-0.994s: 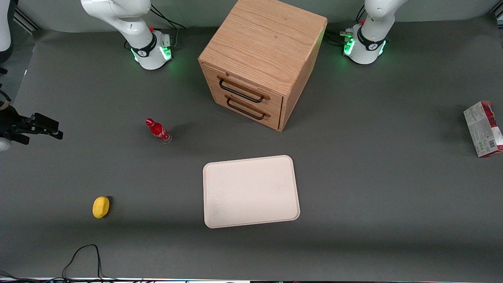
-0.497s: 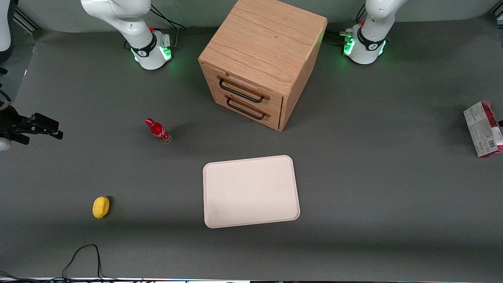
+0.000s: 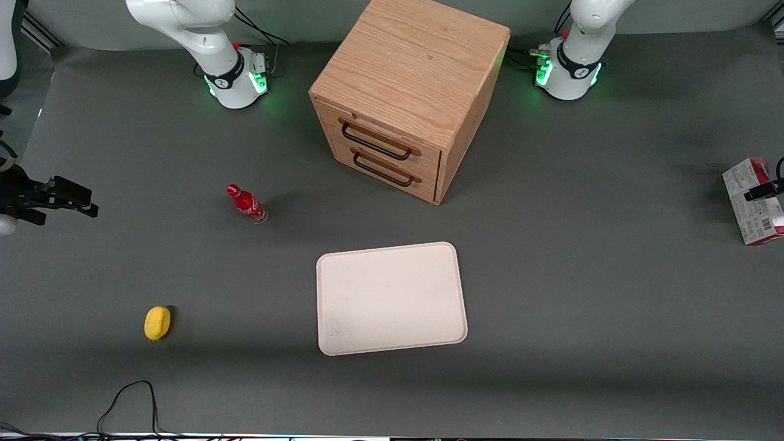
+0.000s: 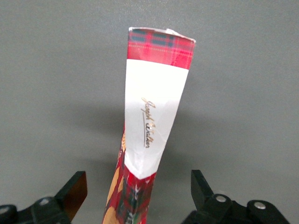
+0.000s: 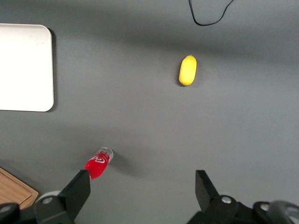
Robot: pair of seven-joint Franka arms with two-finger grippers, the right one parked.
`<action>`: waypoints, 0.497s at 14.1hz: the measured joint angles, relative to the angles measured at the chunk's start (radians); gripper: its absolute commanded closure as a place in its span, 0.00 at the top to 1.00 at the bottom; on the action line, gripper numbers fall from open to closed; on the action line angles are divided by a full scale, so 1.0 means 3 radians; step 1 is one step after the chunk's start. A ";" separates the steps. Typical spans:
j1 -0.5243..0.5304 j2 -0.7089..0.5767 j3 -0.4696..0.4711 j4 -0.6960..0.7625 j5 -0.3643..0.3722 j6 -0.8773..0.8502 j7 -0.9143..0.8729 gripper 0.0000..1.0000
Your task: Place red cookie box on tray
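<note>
Cookie box: I count one red cookie box (image 3: 752,201), standing on edge on the table at the working arm's end, well apart from the tray.
Tray: one tray (image 3: 391,298), nearer the front camera than the cabinet (image 3: 407,92).
Gripper: I see my gripper (image 4: 139,198) above the box, fingers (image 4: 74,189) spread wide, one on each side of it, not touching.
Others: one red bottle (image 3: 246,203), one yellow lemon (image 3: 157,323).
</note>
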 measured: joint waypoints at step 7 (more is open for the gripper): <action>0.0001 0.0026 -0.0002 -0.0002 0.0000 0.0018 0.0000 0.04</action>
